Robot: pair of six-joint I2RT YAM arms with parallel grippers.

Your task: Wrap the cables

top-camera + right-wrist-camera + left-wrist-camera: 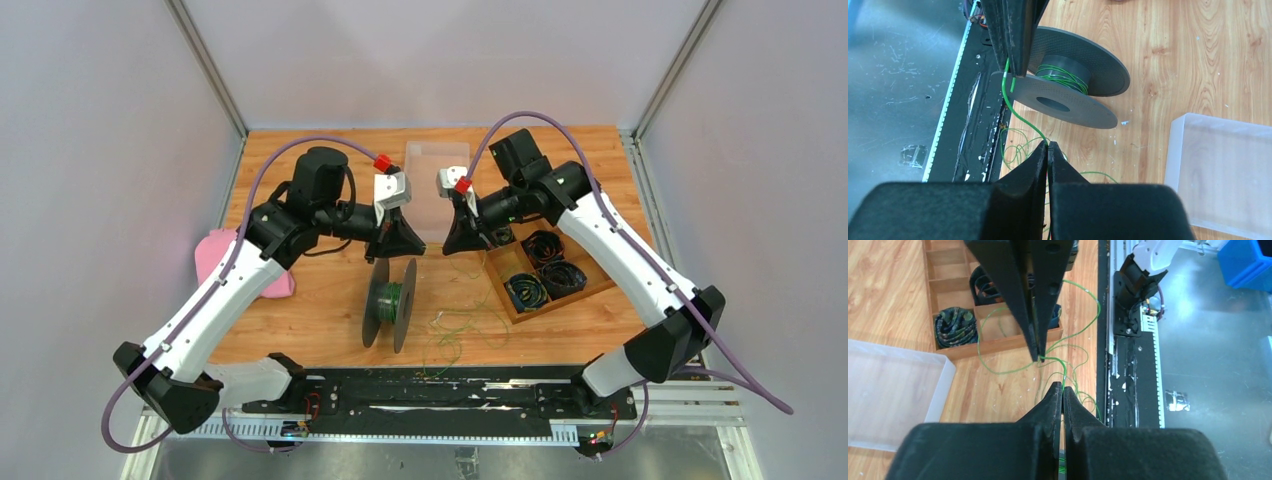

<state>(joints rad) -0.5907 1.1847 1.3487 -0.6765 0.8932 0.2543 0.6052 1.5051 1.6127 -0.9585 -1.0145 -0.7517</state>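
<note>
The cables are one thin green wire (1064,375), part wound on a black spool (378,300) that stands on edge, part lying in loose loops (462,322) on the wood. My left gripper (1063,387) is shut on the wire above the spool. My right gripper (1048,144) is shut on the same wire (1020,119) a short way along. Both grippers hang tip to tip over the table's middle, left (412,248) and right (452,247). A short green stretch runs between them. In the right wrist view the spool (1083,107) lies below the left gripper (1015,74).
A wooden compartment tray (590,285) with dark coiled bundles sits right of the grippers. A clear plastic box (437,190) stands behind them. A pink object (215,255) lies at the left edge. The black base rail (440,390) runs along the near edge.
</note>
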